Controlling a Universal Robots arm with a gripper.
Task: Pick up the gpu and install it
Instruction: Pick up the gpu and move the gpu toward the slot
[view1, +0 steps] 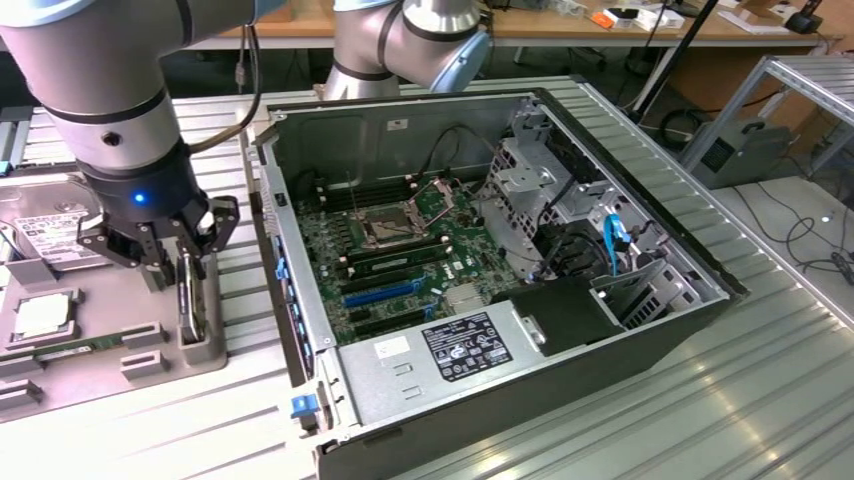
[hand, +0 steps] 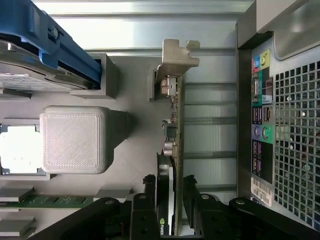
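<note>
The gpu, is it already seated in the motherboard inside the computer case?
No, the gpu stands on edge in the grey holder outside the computer case, with the open gripper straddling it.

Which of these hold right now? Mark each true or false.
1. The gripper straddles the gpu, jaws open. True.
2. The gpu is seated in the motherboard. False: it stands on edge in the gray tray, outside the case.
3. The case lies with its side open. True.
4. The gripper is inside the case. False: it is over the gray tray, on the exterior view's left of the case.
</note>
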